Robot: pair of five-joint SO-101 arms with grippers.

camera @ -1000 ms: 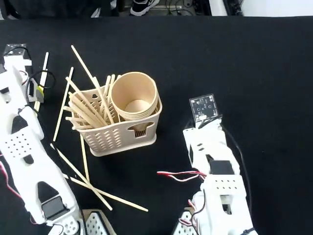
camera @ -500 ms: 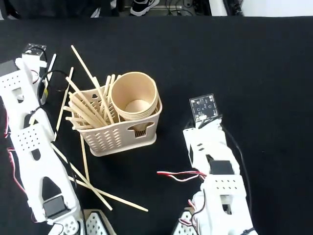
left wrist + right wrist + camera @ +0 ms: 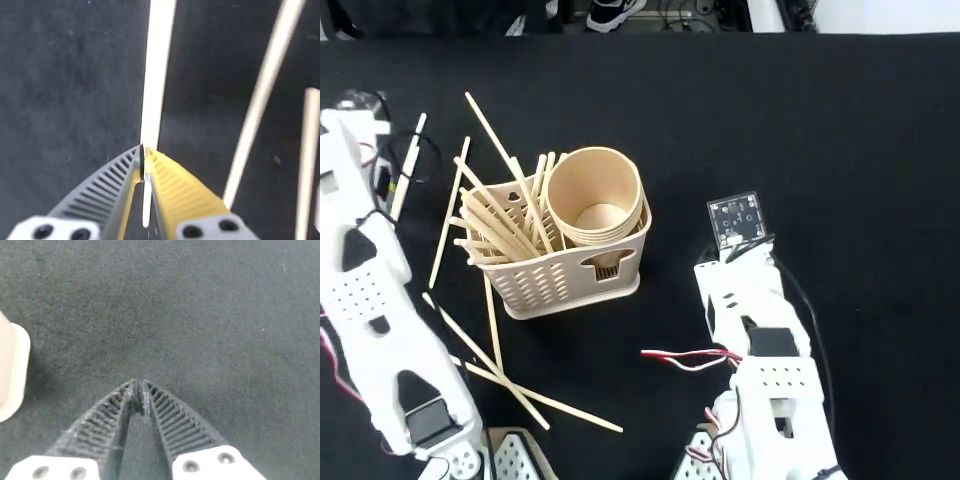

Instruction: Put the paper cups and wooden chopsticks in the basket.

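Open black cloth (image 3: 850, 140) stretched right of the basket (image 3: 565, 278), which held the cups (image 3: 595, 195). Near the table's left edge, the left gripper (image 3: 143, 156) was shut on nothing above a chopstick (image 3: 157, 75); the right gripper (image 3: 136, 390) was pressed together.

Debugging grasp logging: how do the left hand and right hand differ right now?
The left hand is shut on nothing, with a chopstick beneath it; the right hand is shut on nothing. The left hand has one yellow and one grey finger; the right hand's are both black. Shared: both are closed and point down at the black table.
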